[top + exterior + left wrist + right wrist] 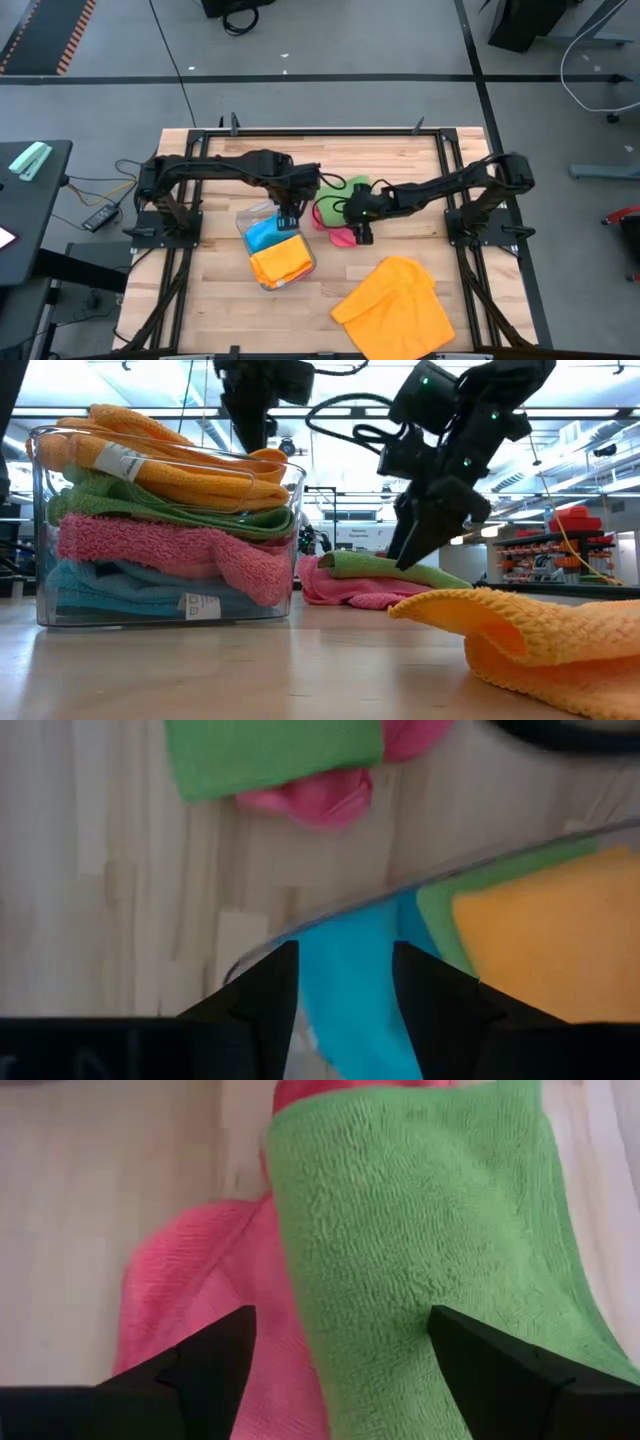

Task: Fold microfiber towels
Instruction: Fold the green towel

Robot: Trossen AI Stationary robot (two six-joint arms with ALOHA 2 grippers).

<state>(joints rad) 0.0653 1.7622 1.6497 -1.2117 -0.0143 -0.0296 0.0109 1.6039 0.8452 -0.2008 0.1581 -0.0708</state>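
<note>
A clear tray at mid-table holds a stack of folded microfiber towels: orange on top, then green, pink and blue. My left gripper hangs open above the tray's far end, with nothing between its fingers. To the tray's right, a green towel lies on a crumpled pink towel. My right gripper slants down over this pair with its fingers wide open on either side of the green towel's edge. A spread orange towel lies near the front edge. My right gripper comes at the green towel slanting down from the table's right, fingers open. In the low view its fingertips reach the towel's top, but I cannot tell whether they touch it. The towel lies flat on the pink one.
The tray stands close to the left of the green and pink pair, and the two grippers are near each other. Bare wood shows at the front left and the far side. Black frame rails run along the table's edges.
</note>
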